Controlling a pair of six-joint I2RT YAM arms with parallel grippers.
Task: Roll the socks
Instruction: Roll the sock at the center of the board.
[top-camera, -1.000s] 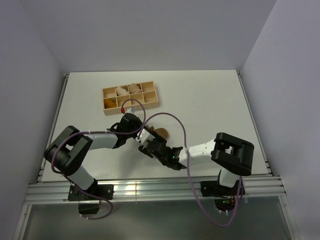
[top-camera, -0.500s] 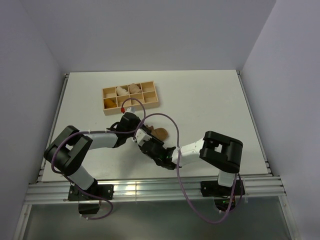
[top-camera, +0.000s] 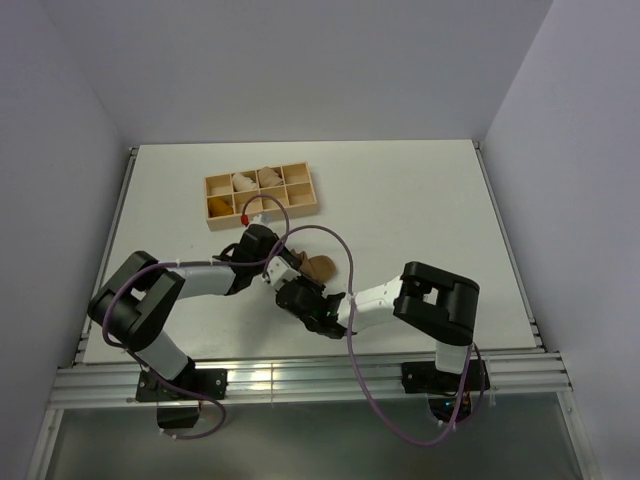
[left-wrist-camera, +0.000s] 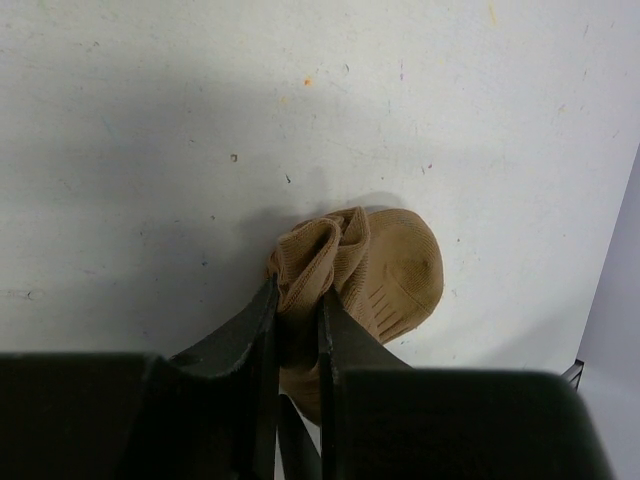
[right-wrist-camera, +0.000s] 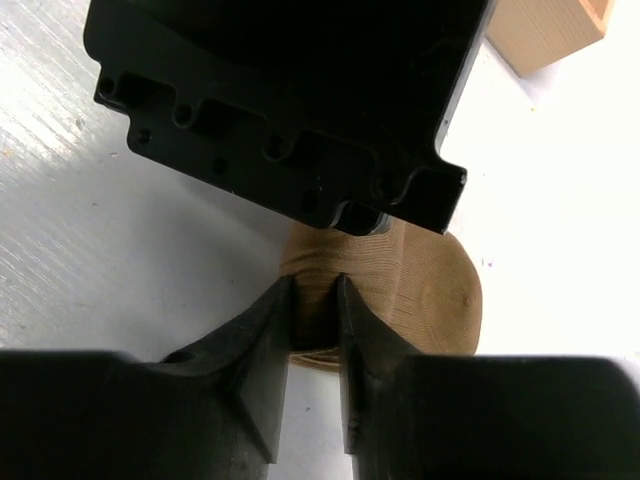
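Note:
A tan olive-brown sock (top-camera: 319, 266) lies bunched into a rounded bundle on the white table, just near of the wooden box. In the left wrist view my left gripper (left-wrist-camera: 298, 305) is shut on a gathered fold of the sock (left-wrist-camera: 395, 270). In the right wrist view my right gripper (right-wrist-camera: 316, 300) is shut on the near edge of the same sock (right-wrist-camera: 435, 290), right under the left gripper's black body (right-wrist-camera: 290, 100). In the top view the left gripper (top-camera: 284, 264) and right gripper (top-camera: 300, 288) meet at the bundle's left side. No striped cuff shows; the mustard-orange sock cannot be told apart.
A wooden compartment box (top-camera: 261, 195) stands behind the grippers, with pale rolled bundles in its back cells and an orange-brown item in its near left cell. Its corner (right-wrist-camera: 545, 30) shows in the right wrist view. Purple cables loop over both arms.
My right arm has swung left, bringing its gripper closer in under the left gripper at the sock. The left gripper and the sock have shifted only slightly.

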